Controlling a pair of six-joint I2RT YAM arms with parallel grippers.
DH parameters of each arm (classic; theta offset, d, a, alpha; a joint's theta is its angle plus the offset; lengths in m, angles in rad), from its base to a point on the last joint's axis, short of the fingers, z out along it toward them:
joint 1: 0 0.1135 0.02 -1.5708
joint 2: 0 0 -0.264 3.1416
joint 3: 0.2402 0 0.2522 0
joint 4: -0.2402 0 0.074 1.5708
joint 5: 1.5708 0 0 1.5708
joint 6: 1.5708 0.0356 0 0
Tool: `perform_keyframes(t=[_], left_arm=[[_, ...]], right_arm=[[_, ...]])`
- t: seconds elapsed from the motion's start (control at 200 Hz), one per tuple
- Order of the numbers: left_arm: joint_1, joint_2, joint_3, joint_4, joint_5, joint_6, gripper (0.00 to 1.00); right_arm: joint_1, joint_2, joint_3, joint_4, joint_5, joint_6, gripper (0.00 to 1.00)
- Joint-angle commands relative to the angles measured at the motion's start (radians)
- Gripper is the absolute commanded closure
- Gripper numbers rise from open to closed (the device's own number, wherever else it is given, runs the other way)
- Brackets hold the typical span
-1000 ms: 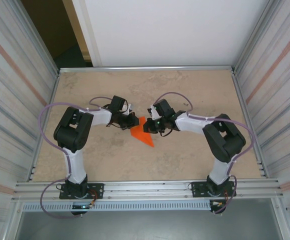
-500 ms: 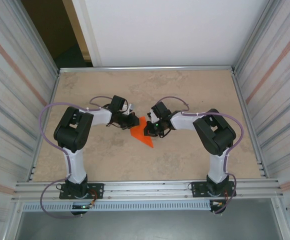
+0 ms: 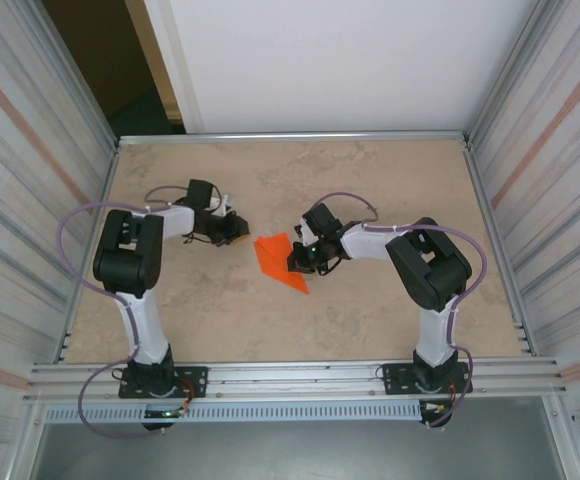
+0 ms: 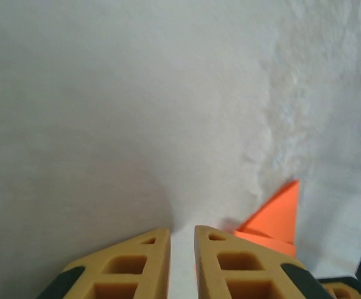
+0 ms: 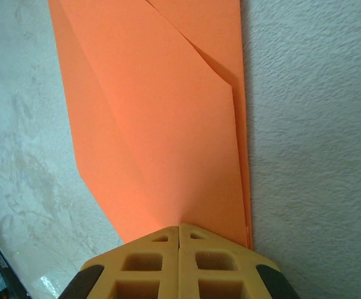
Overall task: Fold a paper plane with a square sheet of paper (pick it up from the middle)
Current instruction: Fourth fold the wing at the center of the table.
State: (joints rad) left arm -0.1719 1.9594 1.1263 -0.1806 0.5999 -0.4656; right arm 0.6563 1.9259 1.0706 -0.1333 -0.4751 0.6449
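Left claw (image 4: 182,230) barely parted; right claw (image 5: 179,227) pressed closed.

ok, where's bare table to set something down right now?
Free: the far strip of table along the back wall, and the near strip between the paper and the front rail. Crowded: mid-table, where the paper lies between the left gripper and right gripper.

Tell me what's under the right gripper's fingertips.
The folded orange paper plane lies flat on the table, its near end running under the right gripper, whose jaws are shut together. Its fingertips cover that end, so contact or pinching can't be judged.
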Motion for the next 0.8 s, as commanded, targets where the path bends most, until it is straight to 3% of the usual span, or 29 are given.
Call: perform_keyframes(t=[0.0,0.14,0.215,0.336,0.531,0.606,0.712,0.797], left_arm=[[0.003,-0.082,0.035,-0.080,-0.053,0.039,0.81],[0.001,-0.209,0.007,-0.093,-0.079,-0.009,0.77],[-0.001,-0.287,-0.042,-0.088,-0.083,-0.046,0.74],[-0.003,-0.437,-0.154,-0.085,-0.113,-0.094,0.57],[-0.003,-0.684,-0.331,-0.089,-0.156,-0.130,0.37],[-0.003,-0.757,-0.378,-0.102,-0.178,-0.128,0.31],[-0.002,-0.842,-0.432,-0.105,-0.185,-0.111,0.13],[-0.002,-0.887,-0.444,-0.126,-0.164,-0.066,0.07]], right_arm=[[0.019,0.018,-0.011,-0.052,0.017,0.027,0.98],[0.024,-0.053,0.005,-0.002,0.017,0.077,0.92],[0.022,-0.120,-0.021,0.044,0.041,0.098,0.83],[-0.003,-0.226,-0.076,0.089,0.092,0.102,0.67],[-0.075,-0.319,-0.139,0.060,0.151,0.076,0.55],[-0.082,-0.350,-0.146,0.028,0.191,0.054,0.44],[-0.084,-0.364,-0.129,-0.021,0.238,0.024,0.31],[-0.083,-0.354,-0.109,-0.031,0.234,0.008,0.21]])
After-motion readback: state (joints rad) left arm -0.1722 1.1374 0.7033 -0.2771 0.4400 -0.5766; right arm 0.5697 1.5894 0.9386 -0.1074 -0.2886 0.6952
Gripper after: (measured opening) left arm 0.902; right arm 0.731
